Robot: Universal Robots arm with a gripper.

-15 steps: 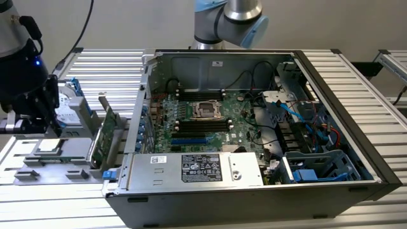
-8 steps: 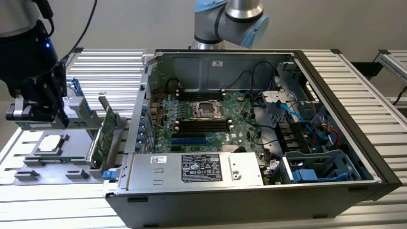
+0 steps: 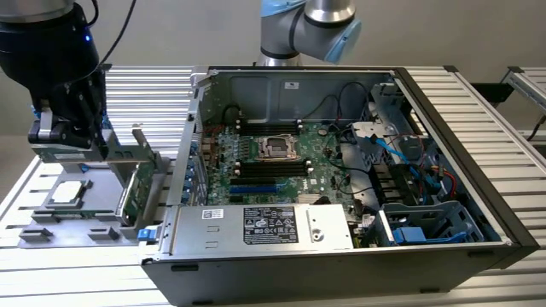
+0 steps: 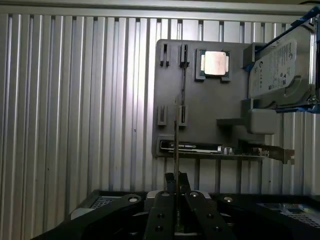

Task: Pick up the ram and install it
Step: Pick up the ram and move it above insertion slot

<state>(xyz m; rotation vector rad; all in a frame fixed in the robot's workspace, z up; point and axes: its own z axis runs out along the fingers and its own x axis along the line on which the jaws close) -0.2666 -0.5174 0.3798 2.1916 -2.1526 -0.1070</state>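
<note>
ram pinched in the gripper above the parts tray

in the wrist view the gripper (image 4: 176, 189) has its two dark fingers drawn in close on the ram (image 4: 176, 145). the ram is seen edge-on as a thin dark blade running straight out from between them. the blade crosses in front of the expansion card (image 4: 200, 147), which stands along one edge of the grey parts tray (image 4: 200, 100). the blade lines up with the small upright slot holders on the tray. whether its far edge touches the tray cannot be told.

a cpu (image 4: 215, 63) lies flat on the tray, and a silver hard drive (image 4: 280, 65) in blue rails stands on edge just beside it.

in the exterior view the gripper (image 3: 66, 137) hangs over the tray at the exterior view's left, well apart from the open computer case (image 3: 477, 147). inside the case, the motherboard (image 3: 256, 160) lies face up. both sit on a slatted metal table (image 3: 512, 192).
</note>
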